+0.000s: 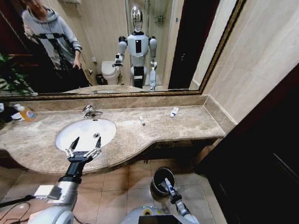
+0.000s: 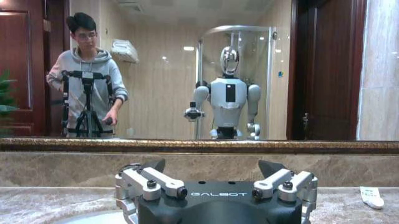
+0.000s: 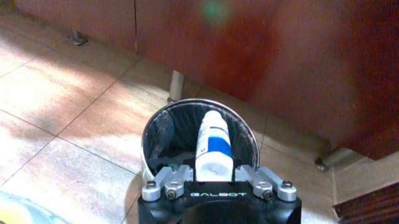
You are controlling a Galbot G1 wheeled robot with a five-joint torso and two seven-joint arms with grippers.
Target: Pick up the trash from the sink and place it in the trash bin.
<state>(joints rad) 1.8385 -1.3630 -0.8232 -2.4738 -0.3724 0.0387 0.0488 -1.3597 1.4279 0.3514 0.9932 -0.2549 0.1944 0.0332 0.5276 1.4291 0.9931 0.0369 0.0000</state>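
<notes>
The sink point(image 1: 70, 135) is a white oval basin with a chrome drain point(image 1: 96, 135), set in brown marble. My left gripper point(image 1: 84, 148) point(image 2: 212, 164) hovers open over the basin's near rim, nothing between its fingers point(image 2: 156, 179). Down by the floor, my right gripper point(image 1: 171, 191) point(image 3: 212, 175) is shut on a piece of trash, a white tube with a blue band point(image 3: 212, 137) point(image 1: 167, 185). It holds the tube directly above the mouth of the round black trash bin point(image 1: 158, 176) point(image 3: 153, 130). Pale debris lies inside the bin.
On the counter lie a small white tube point(image 1: 141, 121) and a blue-capped white tube point(image 1: 174, 112) point(image 2: 373, 197). A bottle of orange liquid point(image 1: 27, 113) stands far left, the chrome faucet point(image 1: 89, 111) behind the basin. The mirror reflects a person. A dark cabinet point(image 3: 281, 70) rises behind the bin.
</notes>
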